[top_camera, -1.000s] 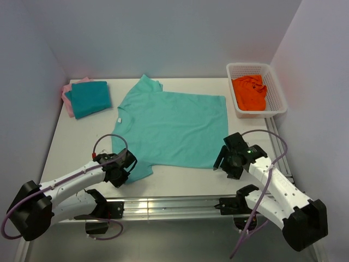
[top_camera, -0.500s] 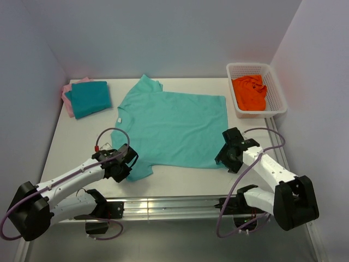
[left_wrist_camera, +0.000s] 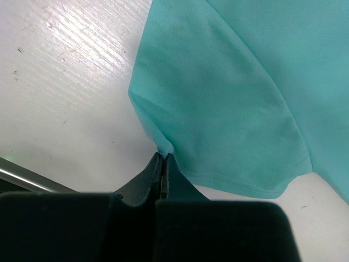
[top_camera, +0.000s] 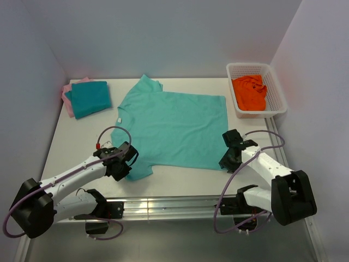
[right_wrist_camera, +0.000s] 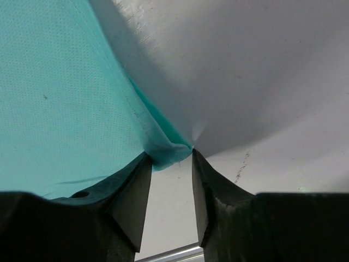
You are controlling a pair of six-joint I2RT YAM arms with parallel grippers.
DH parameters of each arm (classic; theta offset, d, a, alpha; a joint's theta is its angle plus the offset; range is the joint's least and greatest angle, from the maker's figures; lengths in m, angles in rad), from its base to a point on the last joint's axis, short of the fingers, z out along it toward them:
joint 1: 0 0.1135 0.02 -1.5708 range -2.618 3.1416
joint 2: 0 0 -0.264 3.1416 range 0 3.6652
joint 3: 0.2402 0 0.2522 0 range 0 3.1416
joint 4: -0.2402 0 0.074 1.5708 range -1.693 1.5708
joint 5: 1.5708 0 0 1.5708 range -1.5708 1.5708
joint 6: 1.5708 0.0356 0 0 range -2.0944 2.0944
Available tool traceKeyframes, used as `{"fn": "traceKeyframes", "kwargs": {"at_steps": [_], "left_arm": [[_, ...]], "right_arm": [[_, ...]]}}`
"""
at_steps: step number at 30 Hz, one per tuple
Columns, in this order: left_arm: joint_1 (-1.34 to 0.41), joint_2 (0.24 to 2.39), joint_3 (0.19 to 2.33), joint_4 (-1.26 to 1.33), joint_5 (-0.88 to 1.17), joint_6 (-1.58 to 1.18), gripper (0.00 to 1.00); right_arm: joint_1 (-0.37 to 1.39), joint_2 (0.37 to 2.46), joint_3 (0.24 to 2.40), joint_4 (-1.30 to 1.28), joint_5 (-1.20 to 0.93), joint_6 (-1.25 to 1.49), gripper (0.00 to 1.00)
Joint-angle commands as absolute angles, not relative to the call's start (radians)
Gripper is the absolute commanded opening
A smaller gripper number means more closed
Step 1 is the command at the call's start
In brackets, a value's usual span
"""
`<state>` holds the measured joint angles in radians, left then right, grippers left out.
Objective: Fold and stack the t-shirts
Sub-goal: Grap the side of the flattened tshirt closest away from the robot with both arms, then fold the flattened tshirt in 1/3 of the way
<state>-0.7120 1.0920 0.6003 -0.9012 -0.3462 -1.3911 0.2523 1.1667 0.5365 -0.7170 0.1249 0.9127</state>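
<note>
The light mint-green t-shirt [top_camera: 169,123] lies spread flat in the middle of the table. My left gripper [top_camera: 123,165] is shut, pinching the edge of its near-left sleeve [left_wrist_camera: 218,114] between the fingertips. My right gripper [top_camera: 228,159] is open, its fingers astride the shirt's near-right hem corner [right_wrist_camera: 166,150], which bunches up between them. The darker teal t-shirt [top_camera: 90,98] lies folded at the far left on top of the pink t-shirt [top_camera: 67,90], of which only an edge shows.
A white basket [top_camera: 275,87] at the far right holds an orange cloth [top_camera: 250,93]. The table's front edge with a metal rail [top_camera: 163,204] runs just on the near side of both grippers. Walls close in the left, back and right sides.
My right gripper has moved down onto the shirt's near-right hem corner. My left gripper has shifted slightly up and forward at the sleeve edge.
</note>
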Motion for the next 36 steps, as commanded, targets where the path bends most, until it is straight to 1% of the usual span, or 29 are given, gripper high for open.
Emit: {"fn": "traceKeyframes", "kwargs": {"at_steps": [1, 4, 6, 7, 8, 9, 15, 25, 30, 36], "left_arm": [[-0.692, 1.072, 0.609, -0.885, -0.357, -1.364, 0.0], [-0.69, 1.063, 0.607, -0.884, -0.359, -1.364, 0.0], [-0.69, 1.055, 0.609, -0.885, -0.359, -1.364, 0.0], [-0.692, 1.055, 0.609, -0.887, -0.36, -1.362, 0.0], [-0.692, 1.052, 0.612, -0.89, -0.362, -1.365, 0.0], [-0.69, 1.046, 0.612, -0.893, -0.365, -1.365, 0.0], [-0.689, 1.022, 0.627, -0.92, -0.361, -1.374, 0.0], [-0.683, 1.037, 0.802, -0.994, -0.337, -1.384, 0.0], [-0.644, 1.127, 0.911, -0.974, -0.331, -1.327, 0.0], [-0.563, 1.233, 1.029, -0.934, -0.318, -1.238, 0.0]], "right_arm": [[0.245, 1.196, 0.526, -0.67, 0.161, 0.931, 0.41], [0.244, 1.203, 0.528, -0.672, 0.172, 0.93, 0.34], [0.244, 1.204, 0.531, -0.68, 0.176, 0.928, 0.14], [0.245, 1.209, 0.534, -0.684, 0.176, 0.928, 0.11], [0.245, 1.209, 0.535, -0.686, 0.176, 0.927, 0.04], [0.245, 1.21, 0.535, -0.692, 0.176, 0.93, 0.0], [0.245, 1.161, 0.555, -0.735, 0.172, 0.919, 0.0], [0.244, 1.063, 0.682, -0.911, 0.179, 0.9, 0.0], [0.241, 1.091, 0.796, -0.948, 0.189, 0.874, 0.0], [0.213, 1.198, 0.92, -0.951, 0.192, 0.835, 0.0]]}}
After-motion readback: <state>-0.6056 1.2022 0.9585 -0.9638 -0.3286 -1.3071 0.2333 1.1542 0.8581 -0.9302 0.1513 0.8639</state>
